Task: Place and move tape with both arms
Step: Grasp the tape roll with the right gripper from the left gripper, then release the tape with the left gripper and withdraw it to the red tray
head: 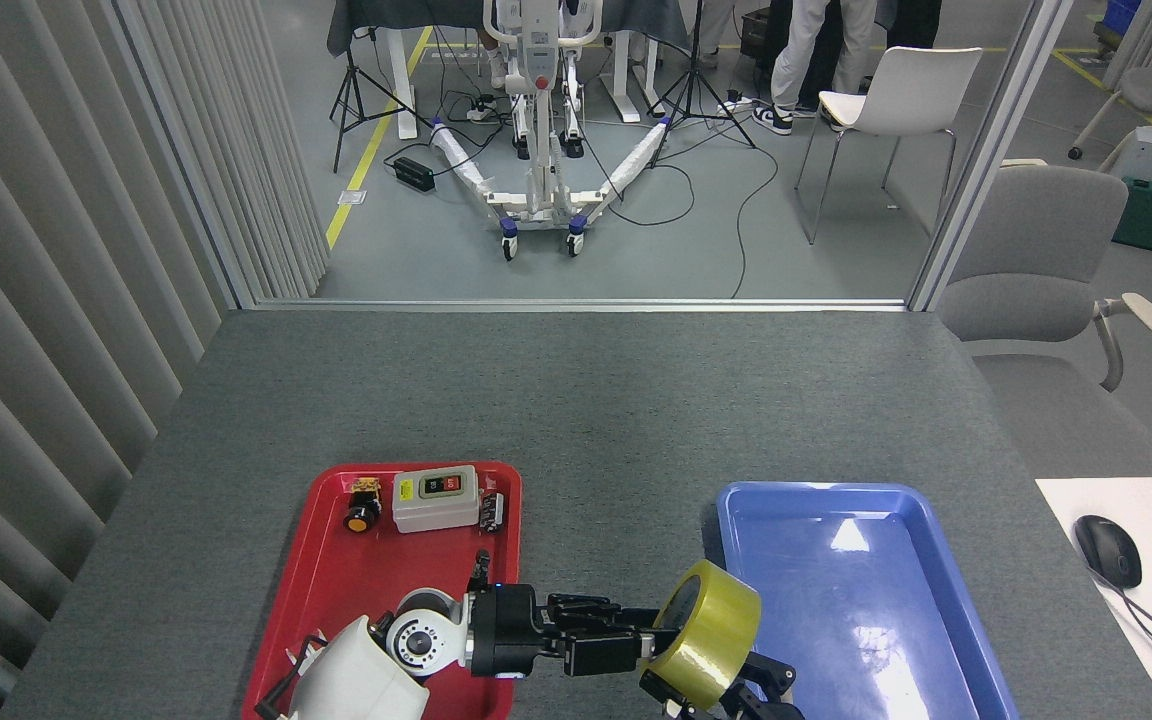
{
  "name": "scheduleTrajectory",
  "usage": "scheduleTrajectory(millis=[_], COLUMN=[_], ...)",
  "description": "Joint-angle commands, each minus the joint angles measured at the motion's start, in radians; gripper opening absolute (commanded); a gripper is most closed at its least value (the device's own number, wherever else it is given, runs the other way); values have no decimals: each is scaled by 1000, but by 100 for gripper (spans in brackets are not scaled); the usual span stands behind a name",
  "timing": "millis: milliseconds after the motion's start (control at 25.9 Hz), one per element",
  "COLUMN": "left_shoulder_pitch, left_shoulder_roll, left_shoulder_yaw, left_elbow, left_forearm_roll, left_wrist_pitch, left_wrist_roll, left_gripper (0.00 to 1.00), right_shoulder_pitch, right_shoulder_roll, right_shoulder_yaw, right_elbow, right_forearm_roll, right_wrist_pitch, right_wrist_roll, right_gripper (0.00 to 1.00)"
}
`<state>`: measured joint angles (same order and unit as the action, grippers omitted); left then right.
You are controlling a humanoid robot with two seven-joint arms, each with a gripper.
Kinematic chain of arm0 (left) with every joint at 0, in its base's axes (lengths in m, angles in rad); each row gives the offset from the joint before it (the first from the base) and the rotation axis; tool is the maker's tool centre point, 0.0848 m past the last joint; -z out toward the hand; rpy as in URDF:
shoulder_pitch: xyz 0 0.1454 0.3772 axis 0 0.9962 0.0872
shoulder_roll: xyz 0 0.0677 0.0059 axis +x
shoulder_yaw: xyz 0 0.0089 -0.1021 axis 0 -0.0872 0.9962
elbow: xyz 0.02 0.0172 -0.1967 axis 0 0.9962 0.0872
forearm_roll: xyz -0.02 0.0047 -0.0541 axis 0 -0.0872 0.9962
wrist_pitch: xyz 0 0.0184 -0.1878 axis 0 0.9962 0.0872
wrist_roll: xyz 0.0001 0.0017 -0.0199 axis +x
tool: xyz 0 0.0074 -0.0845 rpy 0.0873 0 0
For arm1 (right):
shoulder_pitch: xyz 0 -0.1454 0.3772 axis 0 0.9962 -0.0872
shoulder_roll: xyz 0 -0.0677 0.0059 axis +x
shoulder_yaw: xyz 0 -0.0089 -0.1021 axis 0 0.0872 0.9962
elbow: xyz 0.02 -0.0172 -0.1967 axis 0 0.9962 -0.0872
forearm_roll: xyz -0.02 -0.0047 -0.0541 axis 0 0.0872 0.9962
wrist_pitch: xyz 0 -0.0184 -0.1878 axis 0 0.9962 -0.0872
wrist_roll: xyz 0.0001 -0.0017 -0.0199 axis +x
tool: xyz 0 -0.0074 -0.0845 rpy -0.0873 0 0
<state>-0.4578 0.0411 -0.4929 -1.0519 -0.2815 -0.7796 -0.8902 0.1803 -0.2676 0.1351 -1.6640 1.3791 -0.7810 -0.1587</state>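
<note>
The tape (711,632), a wide yellow roll with a pale core, hangs above the table between the two trays, tilted so its hole faces up and left. My left gripper (641,645) reaches in from the left over the red tray (336,580) and is shut on the roll's left rim. My right gripper (736,695) sits just under the roll at the bottom edge, black fingers (771,675) closed on it; most of it is hidden by the tape and cut off by the frame.
A blue tray (866,600) lies right of the tape. The red tray holds a grey switch box (435,497), a small yellow-black button part (363,503) and a small black part (493,511). A mouse (1108,550) and keyboard sit far right.
</note>
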Motion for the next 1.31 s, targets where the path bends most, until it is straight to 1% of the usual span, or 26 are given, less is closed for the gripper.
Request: scheduleTrajectory(millis=[0, 77, 116, 193, 232, 271, 309, 387, 464, 503, 580, 619, 735, 773, 851, 889, 966, 1082, 1160, 1198, 1276], left_shoulder_pitch=[-1, 1, 5, 10, 19, 33, 44, 76, 129, 159, 223, 263, 358, 380, 416, 429, 441, 442, 442, 442, 441], left_shoulder_roll=[5, 19, 29, 49, 60, 77, 100, 148, 177, 186, 194, 195, 206, 212, 215, 215, 210, 215, 220, 226, 249], left_shoulder_yaw=[40, 56, 59, 66, 76, 92, 109, 146, 185, 211, 270, 293, 310, 310, 312, 315, 339, 375, 375, 367, 333], left_elbow=[10, 13, 9, -3, -7, -8, -16, -74, -166, -207, -287, -332, -454, -482, -522, -534, -536, -537, -534, -539, -542], left_forearm_roll=[-1, -1, -1, -1, -4, -21, -61, -192, -326, -395, -545, -627, -878, -947, -1056, -1076, -1073, -1067, -1032, -1006, -976], left_wrist_pitch=[-6, -6, 26, 201, 275, 327, 356, 369, 388, 418, 519, 588, 752, 775, 786, 789, 800, 800, 797, 777, 720], left_wrist_roll=[8, 8, 11, 28, 60, 117, 198, 408, 629, 718, 843, 879, 902, 901, 899, 899, 901, 895, 889, 890, 890], left_gripper=[99, 99, 99, 99, 99, 99, 99, 99, 99, 99, 99, 99, 99, 99, 99, 99, 99, 99, 99, 99, 99], right_shoulder_pitch=[2, 8, 19, 27, 31, 39, 45, 47, 47, 47, 41, 34, 11, 4, -13, -24, -61, -114, -139, -148, -168], right_shoulder_roll=[-4, -15, -19, -21, -22, -28, -30, -32, -33, -33, -32, -33, -35, -36, -38, -39, -56, -81, -99, -110, -130], right_shoulder_yaw=[-9, -31, -42, -54, -69, -86, -97, -104, -104, -103, -103, -103, -103, -103, -101, -101, -101, -95, -92, -92, -89], right_elbow=[0, 0, 0, -2, -3, -3, -3, -3, -3, -5, -10, -17, -36, -45, -63, -68, -66, -56, -42, -33, -28], right_forearm_roll=[-8, -8, -8, -9, -9, -11, -11, -12, -23, -31, -37, -37, -38, -38, -38, -40, -43, -54, -100, -121, -132], right_wrist_pitch=[-4, -4, -4, -4, -4, -4, -4, -4, -4, -4, 19, 89, 262, 312, 421, 470, 554, 657, 680, 686, 709], right_wrist_roll=[5, 5, 5, 5, 5, 7, 10, 53, 114, 139, 192, 226, 347, 383, 469, 508, 577, 645, 703, 738, 795], right_gripper=[8, 7, 7, 6, 6, 6, 6, 6, 6, 6, 6, 6, 6, 6, 6, 7, 8, 12, 12, 12, 13])
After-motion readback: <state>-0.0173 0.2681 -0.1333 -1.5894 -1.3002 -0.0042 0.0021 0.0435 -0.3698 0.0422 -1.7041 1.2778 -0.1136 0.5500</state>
